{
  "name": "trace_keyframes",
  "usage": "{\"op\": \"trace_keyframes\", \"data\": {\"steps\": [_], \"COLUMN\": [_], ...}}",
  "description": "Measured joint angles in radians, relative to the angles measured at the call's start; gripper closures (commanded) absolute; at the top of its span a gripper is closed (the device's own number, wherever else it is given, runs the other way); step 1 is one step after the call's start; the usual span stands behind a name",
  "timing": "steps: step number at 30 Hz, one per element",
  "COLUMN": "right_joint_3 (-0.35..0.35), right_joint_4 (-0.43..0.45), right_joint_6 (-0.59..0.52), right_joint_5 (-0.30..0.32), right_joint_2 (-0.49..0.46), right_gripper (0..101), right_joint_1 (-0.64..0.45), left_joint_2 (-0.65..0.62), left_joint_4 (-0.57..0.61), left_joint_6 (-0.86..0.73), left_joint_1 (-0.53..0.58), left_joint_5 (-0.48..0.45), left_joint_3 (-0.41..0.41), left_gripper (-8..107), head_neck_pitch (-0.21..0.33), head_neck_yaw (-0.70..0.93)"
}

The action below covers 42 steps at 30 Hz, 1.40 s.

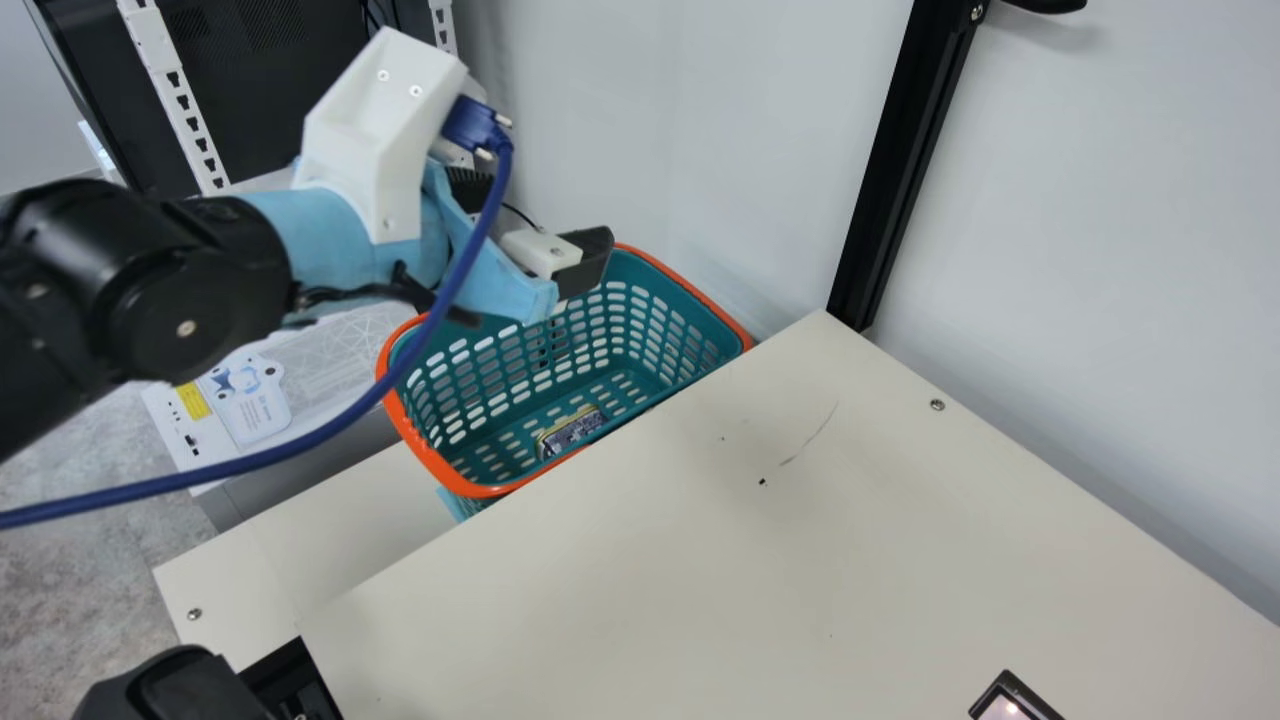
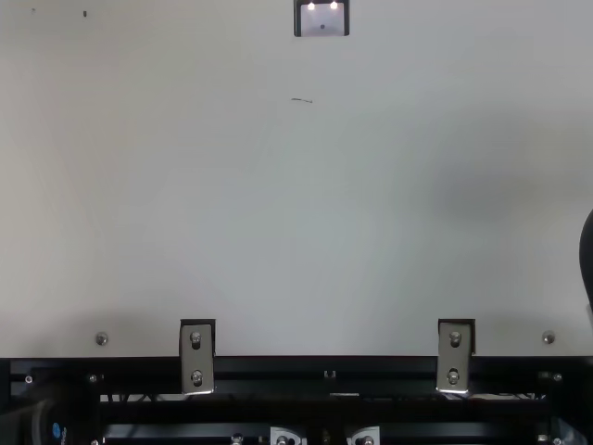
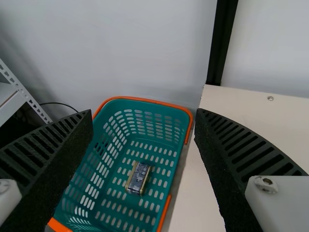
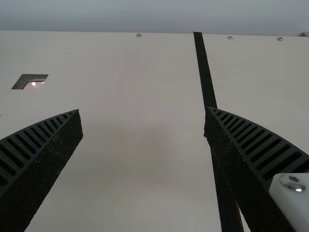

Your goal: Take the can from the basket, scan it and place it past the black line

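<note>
can (image 1: 572, 430) lying in basket (image 1: 425, 456); left gripper (image 1: 556, 232) above, fingers apart

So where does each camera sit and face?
Main view: neck, down over table and basket; left arm shows.
Top view: overhead, steeply down at the table; robot parts at edges.
Left wrist view: that wrist, toward the basket; left fingers.
Right wrist view: that wrist, toward the black line; right fingers.
Main and left wrist share the basket.

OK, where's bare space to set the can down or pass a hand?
Bare table lies between basket and scanner, from there to the black line before the right arm's open jaws, and past the line. Crowded: around the basket, by the left arm's open jaws and blue cable.
</note>
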<state>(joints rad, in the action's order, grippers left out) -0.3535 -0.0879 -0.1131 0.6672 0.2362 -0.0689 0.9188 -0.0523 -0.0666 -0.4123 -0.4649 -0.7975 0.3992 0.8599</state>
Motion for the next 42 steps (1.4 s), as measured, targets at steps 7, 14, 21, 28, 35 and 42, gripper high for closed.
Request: {"op": "trace_keyframes", "data": {"steps": [7, 14, 21, 28, 35, 42], "right_joint_3": [0.000, 0.000, 0.000, 0.000, 0.000, 0.000], "right_joint_4": [0.000, 0.000, 0.000, 0.000, 0.000, 0.000], "right_joint_6": [0.000, 0.000, 0.000, 0.000, 0.000, 0.000], "right_joint_5": [0.000, 0.000, 0.000, 0.000, 0.000, 0.000], "right_joint_2": [0.000, 0.000, 0.000, 0.000, 0.000, 0.000], "right_gripper": [0, 0, 0, 0, 0, 0], "right_joint_1": [0.000, 0.000, 0.000, 0.000, 0.000, 0.000], "left_joint_2": [0.020, 0.038, 0.085, 0.176, 0.299, 0.412], "left_joint_4": [0.093, 0.085, 0.102, 0.153, 0.217, 0.305], "left_joint_6": [-0.191, -0.170, -0.221, -0.331, -0.465, -0.599], "left_joint_1": [-0.036, -0.035, -0.067, -0.114, -0.163, -0.203], "left_joint_5": [0.000, 0.009, 0.056, 0.122, 0.177, 0.157], "left_joint_3": [-0.001, 0.009, 0.040, 0.054, 0.023, -0.043], "left_gripper": [9, 9, 9, 9, 9, 9], "head_neck_pitch": [0.000, 0.005, 0.005, 0.000, 0.000, 0.000], "head_neck_yaw": [0.000, 0.000, 0.000, 0.000, 0.000, 0.000]}}
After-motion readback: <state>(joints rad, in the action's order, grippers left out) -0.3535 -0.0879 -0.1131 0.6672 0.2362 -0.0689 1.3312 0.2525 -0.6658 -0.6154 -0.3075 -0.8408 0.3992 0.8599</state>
